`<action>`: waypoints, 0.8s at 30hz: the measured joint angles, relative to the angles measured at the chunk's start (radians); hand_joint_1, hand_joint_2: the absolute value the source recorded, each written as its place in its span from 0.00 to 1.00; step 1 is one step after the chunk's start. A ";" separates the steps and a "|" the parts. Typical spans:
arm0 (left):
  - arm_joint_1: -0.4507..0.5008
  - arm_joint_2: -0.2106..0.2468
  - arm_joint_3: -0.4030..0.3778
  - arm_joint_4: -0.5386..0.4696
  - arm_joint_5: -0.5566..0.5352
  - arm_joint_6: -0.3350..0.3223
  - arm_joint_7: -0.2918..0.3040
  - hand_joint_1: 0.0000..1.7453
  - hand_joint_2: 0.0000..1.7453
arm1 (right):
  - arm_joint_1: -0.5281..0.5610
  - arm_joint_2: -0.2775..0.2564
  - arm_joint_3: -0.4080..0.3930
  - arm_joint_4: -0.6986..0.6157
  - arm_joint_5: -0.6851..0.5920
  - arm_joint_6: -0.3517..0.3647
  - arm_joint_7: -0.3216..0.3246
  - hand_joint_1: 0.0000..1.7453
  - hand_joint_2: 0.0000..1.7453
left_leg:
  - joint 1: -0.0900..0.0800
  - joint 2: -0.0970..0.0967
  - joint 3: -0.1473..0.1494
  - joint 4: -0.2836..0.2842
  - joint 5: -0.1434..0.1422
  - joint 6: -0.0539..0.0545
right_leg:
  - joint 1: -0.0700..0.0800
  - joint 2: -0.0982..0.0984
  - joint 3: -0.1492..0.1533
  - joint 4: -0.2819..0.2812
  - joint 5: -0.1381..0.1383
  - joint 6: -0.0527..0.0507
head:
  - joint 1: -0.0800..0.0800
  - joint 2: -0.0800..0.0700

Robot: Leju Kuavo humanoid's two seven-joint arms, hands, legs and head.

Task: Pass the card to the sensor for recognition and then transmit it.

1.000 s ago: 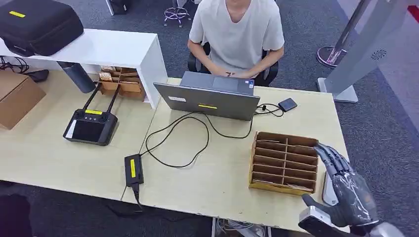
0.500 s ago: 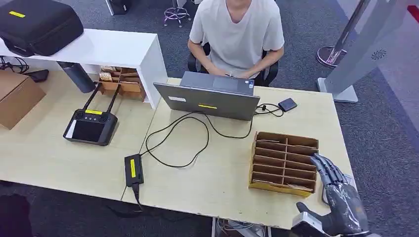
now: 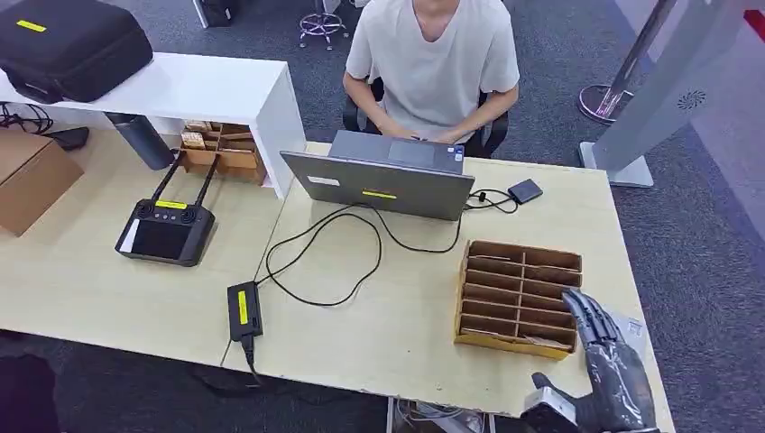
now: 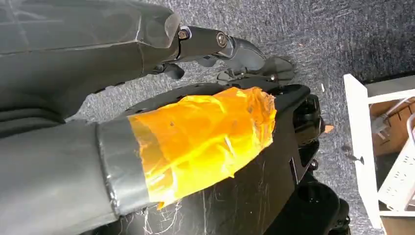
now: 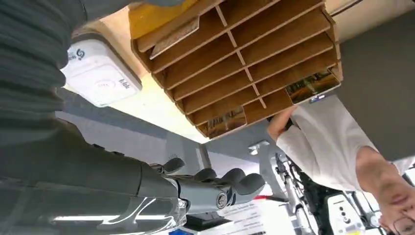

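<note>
the right hand (image 3: 612, 361) has drawn back toward the table's near edge since a second ago — fingers spread, holding nothing, just beside the wooden rack (image 3: 519, 296). cards (image 5: 313, 86) sit in the rack's slots. white sensor (image 5: 100, 73) lies by the rack. left hand (image 4: 235, 49) hangs over the floor — loosely released, holding nothing.

Dark grey right hand (image 3: 606, 374) with glossy black fingers; left hand (image 4: 195, 142) wrapped in crinkled orange tape

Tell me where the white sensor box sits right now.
In the right wrist view the white sensor box lies on the light wooden table, beside the near end of the wooden card rack and close under the right hand.
</note>
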 joint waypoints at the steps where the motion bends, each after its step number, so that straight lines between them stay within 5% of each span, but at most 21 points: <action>1: -0.002 0.000 -0.003 0.000 -0.001 0.000 0.000 0.00 0.00 | -0.002 0.004 0.002 0.009 0.001 -0.005 0.000 0.00 1.00 | 0.000 0.000 0.000 0.000 0.000 0.000 | 0.000 0.000 0.000 0.000 0.000 0.000 | 0.000 0.000; 24: -0.020 0.000 -0.041 0.000 -0.015 -0.006 0.016 0.00 0.00 | -0.058 0.061 0.008 0.272 0.062 -0.158 0.000 0.00 1.00 | 0.000 0.000 0.000 0.000 0.000 0.000 | 0.000 0.000 0.000 0.000 0.000 0.000 | 0.000 0.000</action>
